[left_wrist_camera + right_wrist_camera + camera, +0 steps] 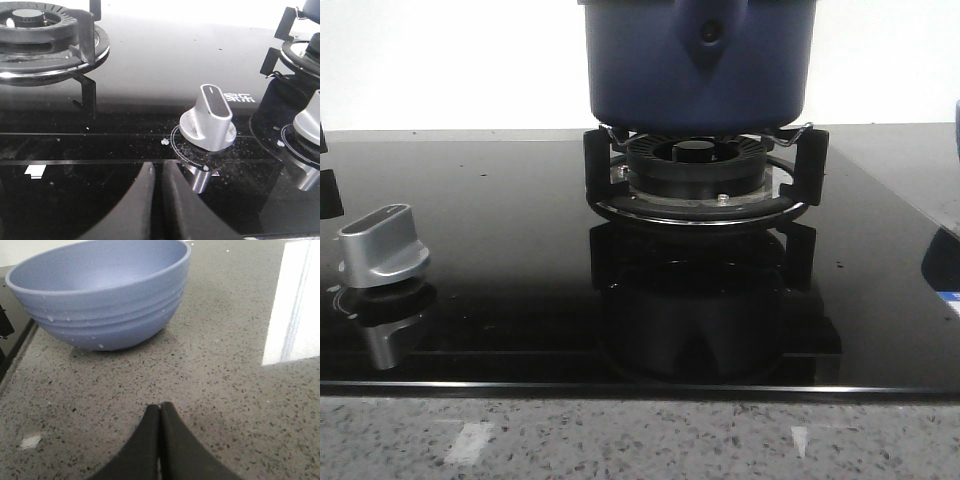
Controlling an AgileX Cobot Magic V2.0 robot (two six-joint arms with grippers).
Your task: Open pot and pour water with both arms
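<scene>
Pot (695, 60), large, round, dark navy-blue and matte, sits on the black burner grate (705, 170) at the far centre of the glass hob (500, 200); its top is out of frame, contents unseen. Left gripper (160, 200), fingers pressed together, hovers by a silver knob (209, 120); right gripper (160, 440), likewise closed, faces an empty pale-blue bowl (100, 295) on the speckled counter (225, 390); neither looks clearly nearer.

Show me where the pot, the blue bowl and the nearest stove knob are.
pot (650, 70), front view, on its dark blue side wall.
blue bowl (107, 317), right wrist view, on its ribbed outer wall.
stove knob (212, 117), left wrist view, on its silver grip.
</scene>
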